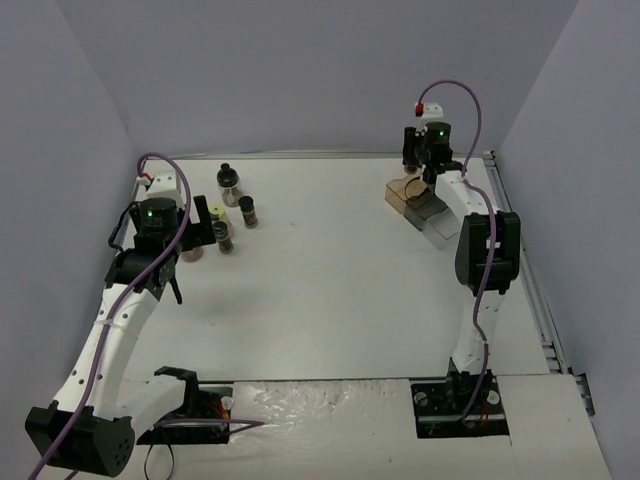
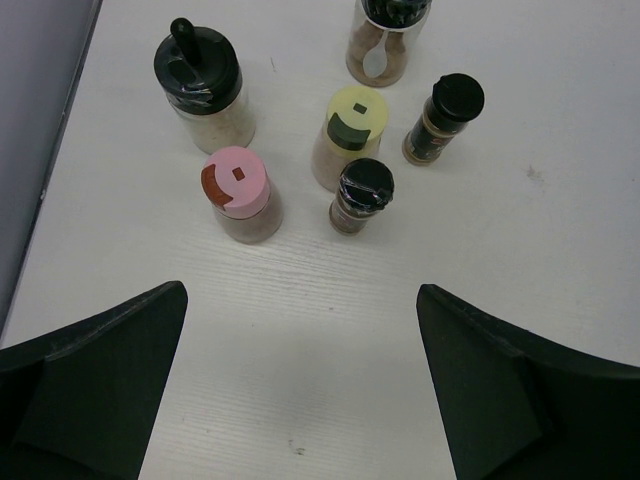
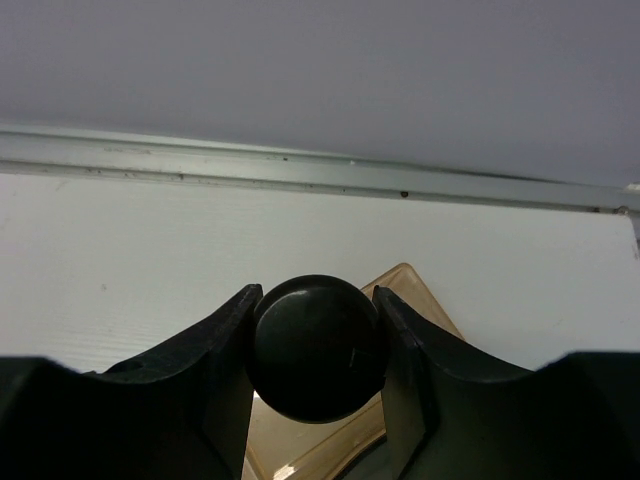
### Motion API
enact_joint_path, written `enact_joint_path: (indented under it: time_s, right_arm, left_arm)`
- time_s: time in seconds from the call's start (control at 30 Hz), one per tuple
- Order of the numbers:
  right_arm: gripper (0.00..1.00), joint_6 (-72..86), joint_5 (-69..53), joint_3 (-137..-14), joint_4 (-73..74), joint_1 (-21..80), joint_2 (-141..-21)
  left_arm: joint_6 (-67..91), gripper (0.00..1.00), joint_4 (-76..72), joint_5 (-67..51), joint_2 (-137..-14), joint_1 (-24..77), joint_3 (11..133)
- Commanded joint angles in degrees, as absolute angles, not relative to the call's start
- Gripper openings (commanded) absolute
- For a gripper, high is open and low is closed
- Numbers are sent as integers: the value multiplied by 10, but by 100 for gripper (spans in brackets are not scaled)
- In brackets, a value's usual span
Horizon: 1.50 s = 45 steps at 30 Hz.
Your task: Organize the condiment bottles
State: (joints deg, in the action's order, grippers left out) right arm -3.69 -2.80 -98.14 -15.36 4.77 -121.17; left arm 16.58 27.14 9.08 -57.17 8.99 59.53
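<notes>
Six spice jars [image 2: 238, 190], one cut off, face the spread left end effector [image 2: 300, 300]; right end effector [image 3: 318, 297] pinches a black cap [image 3: 318, 350].

White table [image 2: 330, 330] with faint wood grain, and pale lilac-grey walls [image 1: 300, 70]. The pink jar [image 2: 240, 200] has a pink cap with a brown tab, over tan contents. The yellow jar [image 2: 348, 140] has a pale yellow cap with a dark green tab. The other jars [image 2: 200, 80] have black caps, with contents from pale to brown. The rack [image 1: 408, 192] is amber-brown and clear. The arms [image 1: 105, 330] are white with black joints, purple cables [image 1: 455, 84] and green lights [image 1: 150, 212]. A round cap [image 3: 318, 348] is glossy black.
</notes>
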Motion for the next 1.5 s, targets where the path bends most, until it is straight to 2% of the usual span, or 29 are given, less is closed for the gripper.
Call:
enact_joint_path:
  time_s: [0.0, 0.4, 0.77, 0.97, 1.03, 1.2, 1.27, 1.33, 1.47]
  right_arm:
    - [1, -16, -11, -1002, -193, 36, -1223]
    - [1, -19, -6, -971, -211, 14, -1216]
    - [9, -19, -14, -995, -221, 4, -1264]
    - [19, -21, -19, -1005, -219, -13, -1287]
    - [24, -23, -19, -1004, -219, -14, -1291]
    - [47, -29, -17, -1001, -219, -14, -1291]
    - [53, -30, -25, -1001, -215, -14, -1286]
    - [63, -30, -32, -997, -210, -14, -1270]
    - [75, -22, -39, -992, -197, -13, -1230]
  left_arm:
    - [165, 97, 250, 94, -577, 92, 613]
    - [165, 97, 255, 91, -587, 92, 618]
    - [164, 97, 256, 87, -591, 92, 618]
    - [165, 97, 255, 85, -591, 92, 617]
    - [165, 97, 255, 81, -592, 92, 617]
    - [165, 97, 255, 77, -594, 92, 618]
    - [165, 97, 255, 77, -594, 91, 617]
    - [165, 97, 255, 77, -594, 91, 617]
    - [168, 97, 251, 73, -593, 91, 615]
